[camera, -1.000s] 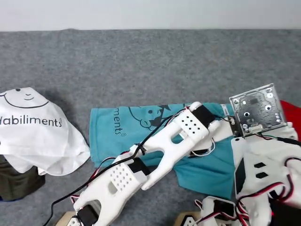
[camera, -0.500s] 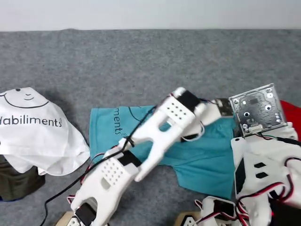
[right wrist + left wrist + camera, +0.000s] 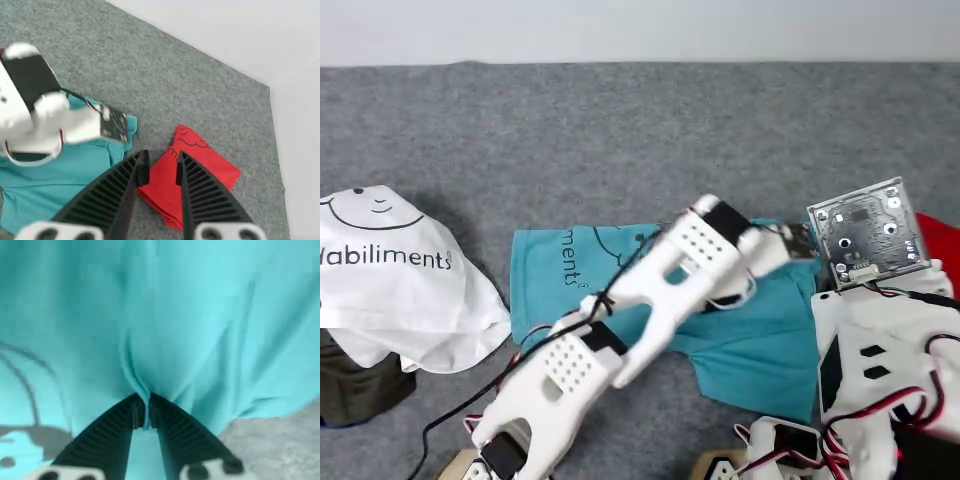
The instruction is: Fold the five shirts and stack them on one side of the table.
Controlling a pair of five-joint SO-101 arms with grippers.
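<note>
Pinching a raised crease of the teal shirt between the closed fingers of the left gripper, toward the shirt's middle. Lying otherwise spread over the middle of the grey worktop, print up, partly under the left arm, with the white shirt heaped right beside it toward the worktop's edge, partly over a dark garment. Hanging above the red shirt with the right gripper, fingers a narrow slit apart, nothing between them.

Judging by the wrinkles fanning from the pinch: thin, light, limp cloth, likely to drape, stretch and drag along the rough cover rather than keep any shape. Little risk of damage, more of slipping out of a shallow bite or bunching into a lump. Best taken at a hem, shoulder or corner, through 1 layer only, with a 2nd hold on the matching corner to keep the edge straight. Better not to rely on a mid-panel pinch for more than tugging flat.
</note>
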